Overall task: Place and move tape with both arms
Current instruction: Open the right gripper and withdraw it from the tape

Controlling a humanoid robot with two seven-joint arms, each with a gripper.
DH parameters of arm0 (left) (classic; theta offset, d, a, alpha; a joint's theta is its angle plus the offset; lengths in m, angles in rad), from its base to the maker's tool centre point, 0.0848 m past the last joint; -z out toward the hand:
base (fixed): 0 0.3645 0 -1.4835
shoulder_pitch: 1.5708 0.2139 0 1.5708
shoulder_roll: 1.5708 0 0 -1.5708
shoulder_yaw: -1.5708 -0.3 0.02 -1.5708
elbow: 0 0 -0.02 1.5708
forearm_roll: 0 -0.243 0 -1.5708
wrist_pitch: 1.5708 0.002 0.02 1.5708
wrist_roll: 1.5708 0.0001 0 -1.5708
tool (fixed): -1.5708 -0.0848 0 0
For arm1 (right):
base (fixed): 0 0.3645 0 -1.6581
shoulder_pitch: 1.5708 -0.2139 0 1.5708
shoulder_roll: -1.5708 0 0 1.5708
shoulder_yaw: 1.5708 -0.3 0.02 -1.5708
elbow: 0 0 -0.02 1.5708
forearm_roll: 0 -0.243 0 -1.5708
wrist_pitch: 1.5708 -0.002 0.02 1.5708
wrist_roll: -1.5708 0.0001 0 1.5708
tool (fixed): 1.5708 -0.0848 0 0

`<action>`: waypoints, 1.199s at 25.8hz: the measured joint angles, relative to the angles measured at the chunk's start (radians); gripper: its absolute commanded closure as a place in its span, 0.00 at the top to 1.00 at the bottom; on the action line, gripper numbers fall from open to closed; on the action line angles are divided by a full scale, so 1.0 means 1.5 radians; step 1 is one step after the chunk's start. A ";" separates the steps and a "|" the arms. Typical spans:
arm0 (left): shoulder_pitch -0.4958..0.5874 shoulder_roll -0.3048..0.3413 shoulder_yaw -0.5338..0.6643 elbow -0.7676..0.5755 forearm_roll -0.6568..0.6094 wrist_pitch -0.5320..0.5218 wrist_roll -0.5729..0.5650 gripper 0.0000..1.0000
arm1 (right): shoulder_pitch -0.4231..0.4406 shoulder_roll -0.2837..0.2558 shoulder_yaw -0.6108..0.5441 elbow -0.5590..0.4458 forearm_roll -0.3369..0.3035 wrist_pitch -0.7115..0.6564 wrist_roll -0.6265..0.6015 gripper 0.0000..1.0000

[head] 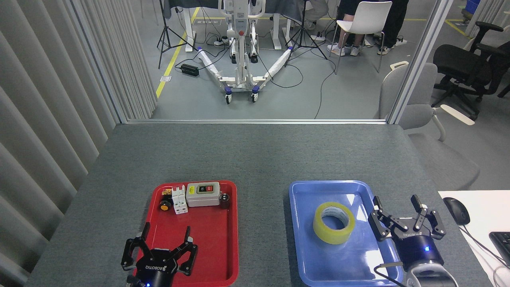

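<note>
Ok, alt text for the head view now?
Yellow tape lies flat in a blue tray, free of the open right claw beside it. The open left claw hovers over a red tray holding electrical parts.
</note>
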State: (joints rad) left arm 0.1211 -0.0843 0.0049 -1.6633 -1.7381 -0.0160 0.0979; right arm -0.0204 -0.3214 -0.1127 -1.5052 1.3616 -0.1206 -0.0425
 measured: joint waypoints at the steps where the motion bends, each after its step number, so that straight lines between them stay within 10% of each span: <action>1: 0.000 0.000 0.000 0.000 0.000 0.000 0.000 1.00 | 0.019 0.002 -0.003 -0.016 0.003 0.003 -0.001 0.97; 10: 0.002 0.001 0.009 0.008 0.001 0.001 0.001 1.00 | 0.131 -0.014 -0.007 -0.081 0.003 0.008 -0.011 0.99; 31: -0.017 0.001 0.031 0.040 0.103 -0.004 0.013 1.00 | 0.137 -0.047 -0.006 -0.083 -0.003 0.006 -0.013 0.99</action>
State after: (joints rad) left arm 0.0957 -0.0831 0.0519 -1.6037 -1.5834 -0.0214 0.1166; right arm 0.1857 -0.3920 -0.1219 -1.6303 1.3575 -0.1120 -0.0614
